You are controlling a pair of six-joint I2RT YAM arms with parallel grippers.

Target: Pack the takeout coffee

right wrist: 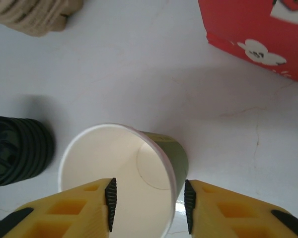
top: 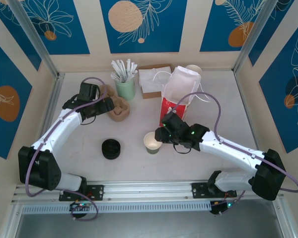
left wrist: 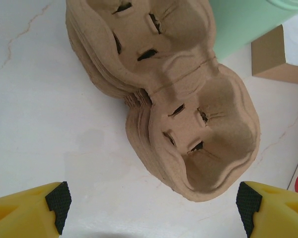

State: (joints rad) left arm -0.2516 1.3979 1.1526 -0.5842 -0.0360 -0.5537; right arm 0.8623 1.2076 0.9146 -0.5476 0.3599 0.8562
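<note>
The cup (right wrist: 114,168) stood upright on the surface (right wrist: 139,74) directly under the right gripper (right wrist: 149,203), mouth up, lidless, its axis vertical. That gripper was spread: one jaw hung over the cup's hollow, the other just outside its wall, not pinching it. The bag (right wrist: 253,34) lay ahead and to the gripper's right, the lids (right wrist: 17,148) to its left. The left gripper (left wrist: 153,202), also spread, hung over the carriers (left wrist: 188,124), well apart from the cup. The right arm looked the nearer.
</note>
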